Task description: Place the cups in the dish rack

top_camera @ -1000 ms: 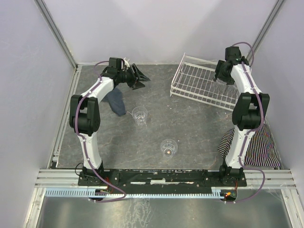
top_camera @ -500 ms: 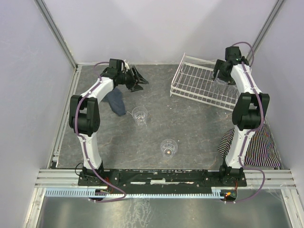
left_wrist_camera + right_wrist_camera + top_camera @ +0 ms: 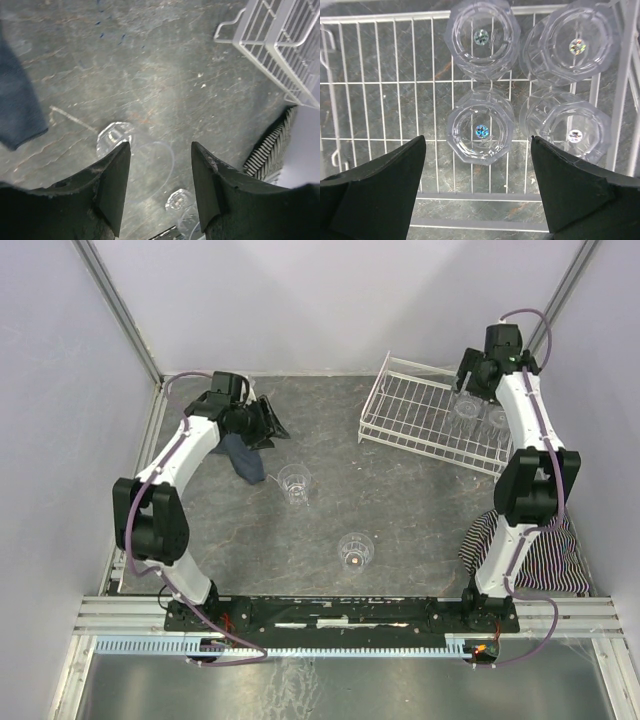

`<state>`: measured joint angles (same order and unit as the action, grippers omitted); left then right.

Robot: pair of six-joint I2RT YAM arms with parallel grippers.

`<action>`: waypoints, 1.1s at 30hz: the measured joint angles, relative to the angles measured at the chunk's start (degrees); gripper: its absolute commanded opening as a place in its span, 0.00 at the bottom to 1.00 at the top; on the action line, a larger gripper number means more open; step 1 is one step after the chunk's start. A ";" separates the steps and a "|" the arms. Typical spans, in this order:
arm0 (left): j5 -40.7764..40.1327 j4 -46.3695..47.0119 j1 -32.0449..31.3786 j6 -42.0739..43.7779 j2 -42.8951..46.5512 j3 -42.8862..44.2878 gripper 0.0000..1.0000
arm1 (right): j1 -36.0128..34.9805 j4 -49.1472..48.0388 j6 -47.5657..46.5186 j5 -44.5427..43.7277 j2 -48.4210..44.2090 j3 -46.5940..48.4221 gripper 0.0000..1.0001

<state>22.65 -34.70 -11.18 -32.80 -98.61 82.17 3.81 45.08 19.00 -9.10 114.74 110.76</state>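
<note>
Left jaws open, empty, aimed at cup (image 3: 114,139) on tabletop (image 3: 150,60): clip its rim and you'll tip it. Right jaws open above four cups (image 3: 480,131) in rack (image 3: 470,197); don't bump them.

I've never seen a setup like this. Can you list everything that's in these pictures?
Table: one, dark grey, beneath everything.
Dish rack: one, white wire, far right of the table.
Racked cups: four, clear, grouped in the rack.
Loose cups: two, clear, mid-table.
Blue cloth: one, dark blue, far left.
Striped cloth: one, black and white, near right.
Left gripper: one, black, open, above a loose cup.
Right gripper: one, black, open, above the racked cups.
</note>
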 measured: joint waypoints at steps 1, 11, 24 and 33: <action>-1.27 -1.05 -0.22 0.70 1.36 -0.79 0.56 | 0.00 0.00 0.00 -0.04 -0.68 0.20 0.93; -11.82 -7.10 -5.18 4.33 6.27 -6.49 0.48 | 0.00 -0.02 0.04 -0.68 -8.79 0.35 0.93; -19.82 -9.16 -11.37 5.46 5.18 -8.11 0.48 | 0.00 -0.94 1.36 0.83 -18.34 -6.47 0.92; -23.82 -9.79 -12.22 5.90 2.27 -8.20 0.40 | -0.09 -1.53 2.84 3.15 -21.18 -11.30 0.92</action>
<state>-1.17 -44.49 -23.40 -26.89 -96.33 73.97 3.73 43.55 21.85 -5.96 93.56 99.46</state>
